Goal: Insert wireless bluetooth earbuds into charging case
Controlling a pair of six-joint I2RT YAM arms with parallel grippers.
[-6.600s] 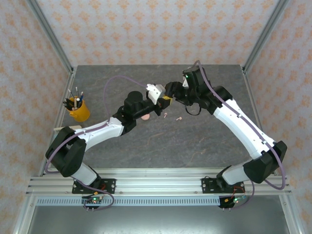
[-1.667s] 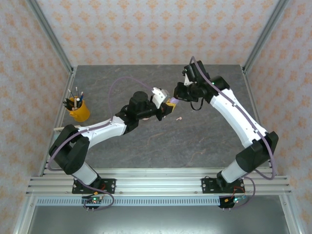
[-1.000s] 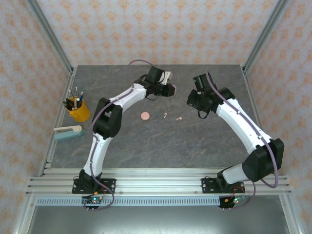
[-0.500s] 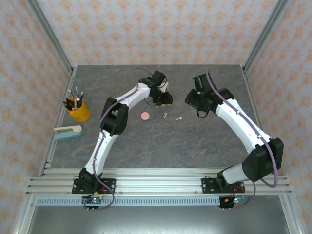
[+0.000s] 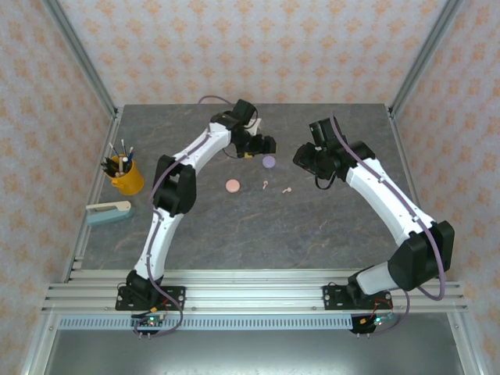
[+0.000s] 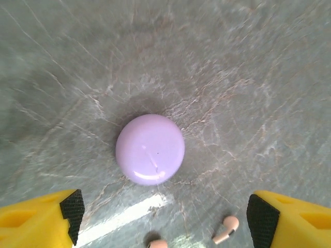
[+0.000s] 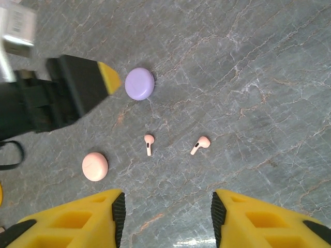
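So both claws are hanging open over the desk [image 5: 328, 234] with nothing in them. From the left wrist cam, the left claw [image 6: 165, 211] has its yellow fingers [image 6: 39, 225] spread wide. The lilac case [image 6: 150, 149] sits flat on the stone below as a smooth round disc, and neither finger touches it. At the bottom edge of that view there's one pink earbud [image 6: 226, 229] and a sliver of the other one [image 6: 156, 243].

The right wrist cam gives the better layout. The right claw [image 7: 168, 217] is released too. Ahead of it the two pale pink earbuds [image 7: 149, 144] [image 7: 200, 144] lie loose on the desk, near each other but not touching. The pink case [image 7: 95, 166] is off to one side and the lilac case [image 7: 139, 83] is further out. One yellow-tipped finger of the left claw [image 7: 85, 85] sits just beside the lilac case.

The top cam is where the whole setup comes together. The left arm reaches far out with its claw [image 5: 262, 145] next to the lilac case [image 5: 269, 162], and the right claw [image 5: 305, 160] is on the other side. The earbuds [image 5: 266, 185] [image 5: 287, 189] are tiny specks beside the pink case [image 5: 233, 186]. It also takes in an orange pen cup [image 5: 125, 173] at the desk's left edge, well apart from the cases and earbuds.
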